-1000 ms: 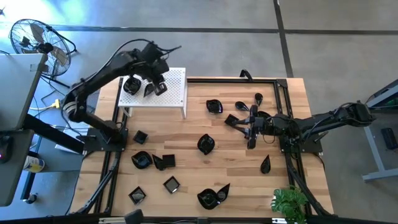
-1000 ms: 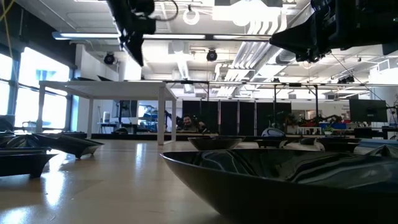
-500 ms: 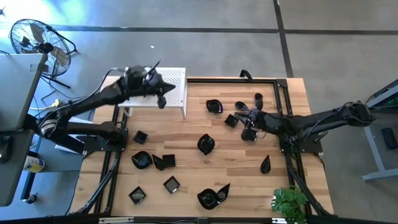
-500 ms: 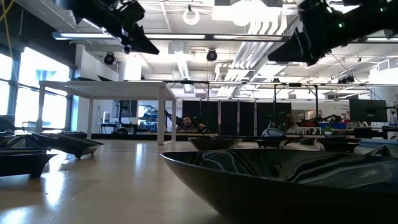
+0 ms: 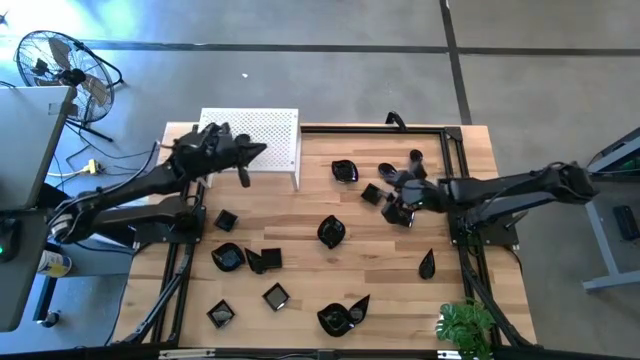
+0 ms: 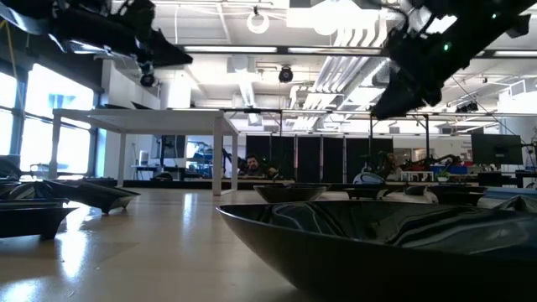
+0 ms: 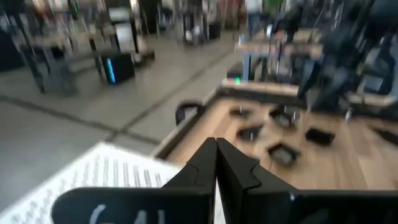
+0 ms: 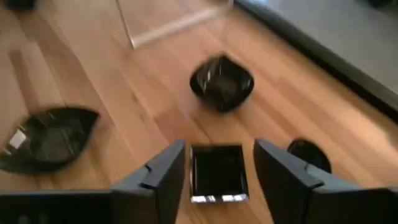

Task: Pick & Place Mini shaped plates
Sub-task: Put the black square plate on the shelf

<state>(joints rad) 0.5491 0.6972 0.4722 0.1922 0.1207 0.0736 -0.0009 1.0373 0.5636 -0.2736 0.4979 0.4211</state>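
Several small glossy black plates lie scattered on the wooden table (image 5: 300, 200). My right gripper (image 5: 392, 205) is open and slants down over a small square plate (image 8: 216, 171), which shows between its two fingers; it also appears in the high view (image 5: 371, 193). A wavy bowl-like plate (image 8: 222, 82), a leaf plate (image 8: 46, 138) and a round one (image 8: 309, 152) lie around it. My left gripper (image 5: 246, 172) is shut and empty (image 7: 216, 163), held in the air at the near edge of the white perforated stand (image 5: 270, 132).
More plates lie near the table's left and near edges (image 5: 228, 257) (image 5: 276, 296) (image 5: 343, 316), and one teardrop plate (image 5: 427, 265) on the right. A black frame (image 5: 455, 150) borders the table. A plant (image 5: 465, 325) stands at the near right corner. A person sits far behind the table (image 6: 249, 165).
My left arm has shifted a little toward the near edge of the white stand, and its gripper has tipped from pointing down to nearly level. My right gripper has come down over the square plate, and tipped from level to slanting down.
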